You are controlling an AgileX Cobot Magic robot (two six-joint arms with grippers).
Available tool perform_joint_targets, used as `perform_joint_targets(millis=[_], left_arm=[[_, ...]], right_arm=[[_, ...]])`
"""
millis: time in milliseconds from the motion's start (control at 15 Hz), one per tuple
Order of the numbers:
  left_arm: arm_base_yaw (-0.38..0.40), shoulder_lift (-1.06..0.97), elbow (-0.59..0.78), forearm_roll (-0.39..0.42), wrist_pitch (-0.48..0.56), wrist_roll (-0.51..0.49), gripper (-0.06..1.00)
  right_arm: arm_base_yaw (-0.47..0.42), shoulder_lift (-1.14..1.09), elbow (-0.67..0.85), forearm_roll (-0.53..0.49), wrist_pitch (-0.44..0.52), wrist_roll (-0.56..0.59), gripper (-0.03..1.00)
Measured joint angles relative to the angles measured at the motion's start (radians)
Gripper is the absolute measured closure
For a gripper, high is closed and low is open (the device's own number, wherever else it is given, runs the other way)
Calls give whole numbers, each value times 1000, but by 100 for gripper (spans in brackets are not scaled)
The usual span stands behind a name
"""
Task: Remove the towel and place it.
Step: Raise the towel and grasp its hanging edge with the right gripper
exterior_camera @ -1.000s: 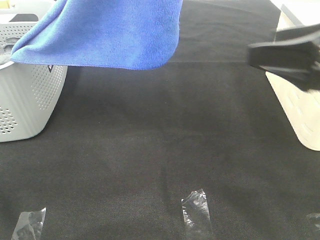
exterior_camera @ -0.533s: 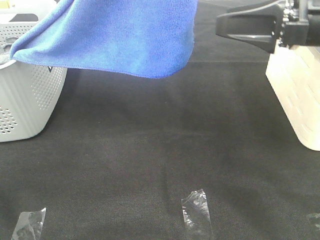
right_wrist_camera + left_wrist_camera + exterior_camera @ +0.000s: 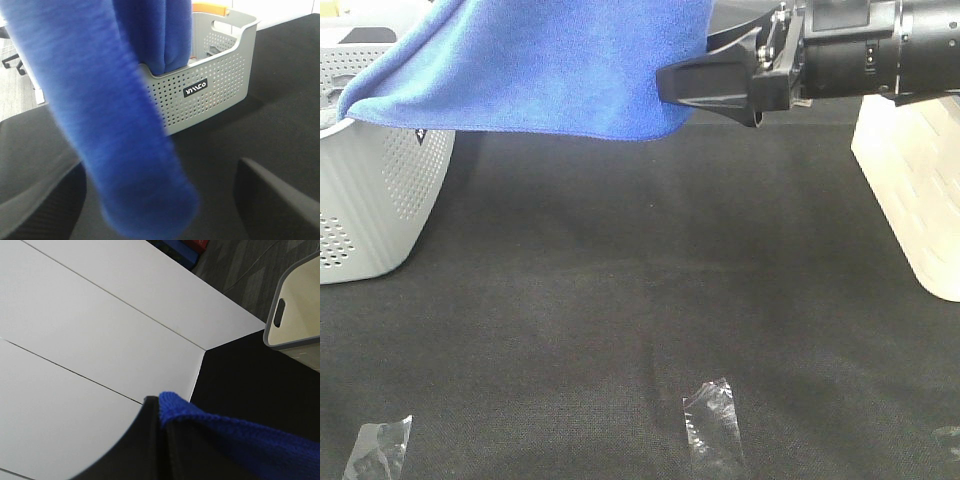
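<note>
Bright blue plush towel (image 3: 540, 70), neat hemmed edge

exterior high: above, looking down on surface (image 3: 620, 300)
left wrist: tight on towel (image 3: 240, 437)
right wrist: near towel, facing basket (image 3: 225, 85)
shared: towel

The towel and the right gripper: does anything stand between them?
Nothing visible does. The hanging edge of the towel lies between the open fingers of the right gripper, with no other thing in the gap.

The towel (image 3: 540, 70) hangs over left basket (image 3: 380, 200), right tool (image 3: 688, 66) beside it.
</note>
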Motion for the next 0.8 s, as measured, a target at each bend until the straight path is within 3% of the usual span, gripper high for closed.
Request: perform_joint_targets(millis=[133,400,533,667,800], left_arm=[[0,0,0,0,0,0,94],[0,0,0,1,-5,0,94],[0,0,0,19,-8,0,94],[3,0,0,33,-9,0,94],[9,0,0,38,-1,-8,94]], right_arm=[[0,11,-8,-1,35,-4,16],[0,41,-8,-22,238,-5,17],[0,53,-8,-70,270,9,20],[0,53,-8,-104,263,19,29],[0,53,-8,-106,247,26,46]])
